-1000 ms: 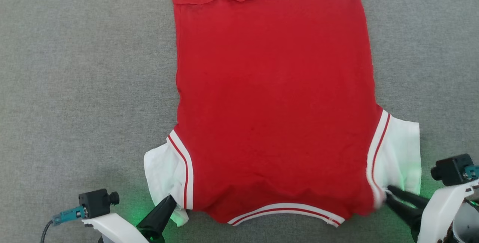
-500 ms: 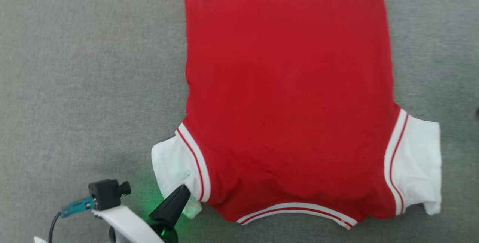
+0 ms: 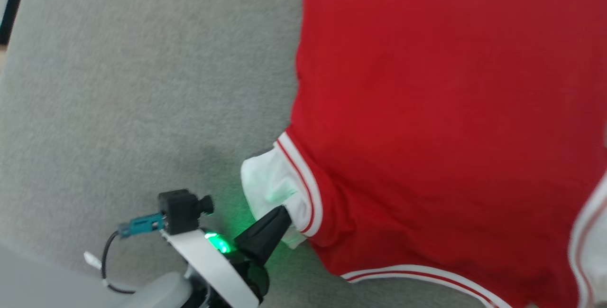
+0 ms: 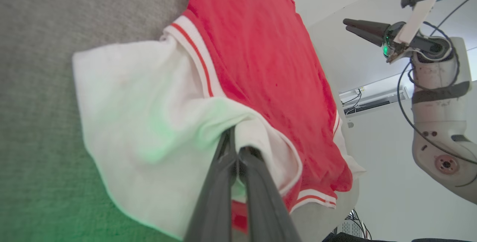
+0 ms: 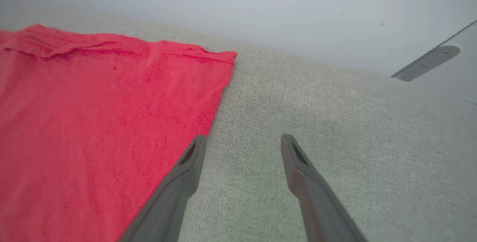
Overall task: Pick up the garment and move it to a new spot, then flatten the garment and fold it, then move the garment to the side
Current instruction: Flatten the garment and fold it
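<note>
The garment (image 3: 427, 108) lies spread flat on the grey padded surface (image 3: 142, 85), bright red with white sleeves and striped trim. My left gripper (image 3: 283, 210) is shut on the lower edge of the garment's white left sleeve (image 3: 268, 180). In the left wrist view the fingers (image 4: 223, 182) pinch a fold of that sleeve (image 4: 141, 104). My right gripper (image 5: 244, 139) is open and holds nothing. It hovers over grey surface just beside the garment's (image 5: 93, 122) red side edge. The left wrist view shows the right gripper (image 4: 346, 25) raised well above the garment (image 4: 261, 48).
The grey surface (image 5: 335, 122) stretches wide to the left of the garment and beyond its far hem. Its left edge, with a dark strip (image 3: 9, 9), shows at the head view's upper left. A pale wall (image 5: 261, 3) stands behind. My right forearm (image 4: 436, 104) carries loose cables.
The right gripper has opened, let go of the right sleeve and lifted away from it. The head camera has swung left and nearer. The left gripper still grips the left sleeve.
</note>
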`<state>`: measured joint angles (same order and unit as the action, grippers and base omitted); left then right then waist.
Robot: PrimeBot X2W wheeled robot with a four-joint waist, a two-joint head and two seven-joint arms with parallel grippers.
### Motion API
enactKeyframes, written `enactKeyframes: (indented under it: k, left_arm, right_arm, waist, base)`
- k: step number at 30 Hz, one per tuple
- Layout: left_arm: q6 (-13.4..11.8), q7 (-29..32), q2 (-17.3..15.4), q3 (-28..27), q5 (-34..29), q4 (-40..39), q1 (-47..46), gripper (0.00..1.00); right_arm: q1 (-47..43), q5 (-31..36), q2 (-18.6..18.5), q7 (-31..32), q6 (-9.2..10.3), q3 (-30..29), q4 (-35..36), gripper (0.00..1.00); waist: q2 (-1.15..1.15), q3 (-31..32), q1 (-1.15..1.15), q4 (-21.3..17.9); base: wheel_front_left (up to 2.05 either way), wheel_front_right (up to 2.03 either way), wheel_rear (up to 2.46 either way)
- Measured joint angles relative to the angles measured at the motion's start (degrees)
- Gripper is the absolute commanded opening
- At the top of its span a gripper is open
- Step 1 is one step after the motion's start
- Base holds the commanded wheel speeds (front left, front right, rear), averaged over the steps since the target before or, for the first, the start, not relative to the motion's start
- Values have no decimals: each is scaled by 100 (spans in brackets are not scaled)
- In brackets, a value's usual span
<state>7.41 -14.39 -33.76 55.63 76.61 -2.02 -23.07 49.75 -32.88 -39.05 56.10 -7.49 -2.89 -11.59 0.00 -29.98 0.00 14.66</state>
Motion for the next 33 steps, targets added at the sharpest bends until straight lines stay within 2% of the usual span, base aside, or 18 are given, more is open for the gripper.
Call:
enactKeyframes:
  k: [8,11,17,18,19,20,21,27,33]
  left_arm:
    - [0,7,182,459,-66,-108,-555,0]
    - [0,-19,221,563,-45,-146,-679,0]
    - [12,-51,241,683,-31,-153,-768,0]
    - [12,-51,247,700,-5,-153,-804,0]
    - [12,-51,256,709,31,-152,-831,0]
    - [12,-52,257,711,49,-146,-844,0]
    - [12,-53,257,713,53,-136,-848,0]
    - [12,-58,261,658,73,-110,-893,0]
    - [13,-58,155,339,75,-35,-700,0]
  right_arm:
    - [1466,731,3,667,0,266,-1460,100]
    - [1780,837,92,954,0,356,-1802,100]
    - [2114,995,44,1226,0,543,-2001,100]
    - [2159,994,34,1251,1,594,-2014,93]
    - [2172,992,35,1249,0,610,-2018,44]
    - [2193,982,34,1243,0,628,-2018,10]
    - [2203,971,29,1213,1,672,-2015,0]
    - [2117,893,32,680,0,851,-2004,0]
    - [1737,403,-90,310,0,1178,-1770,0]
  waist:
    - [0,-497,1,608]
    - [0,-669,0,768]
    - [0,-858,0,923]
    - [0,-886,0,932]
    - [0,-909,0,935]
    - [0,-927,0,934]
    - [0,-937,0,925]
    - [0,-897,0,834]
    - [0,-680,0,592]
  base:
    - [0,0,0]
    - [0,0,0]
    - [0,0,0]
    - [0,0,0]
    - [0,0,0]
    - [0,0,0]
    - [0,0,0]
    - [0,0,0]
    - [0,0,0]
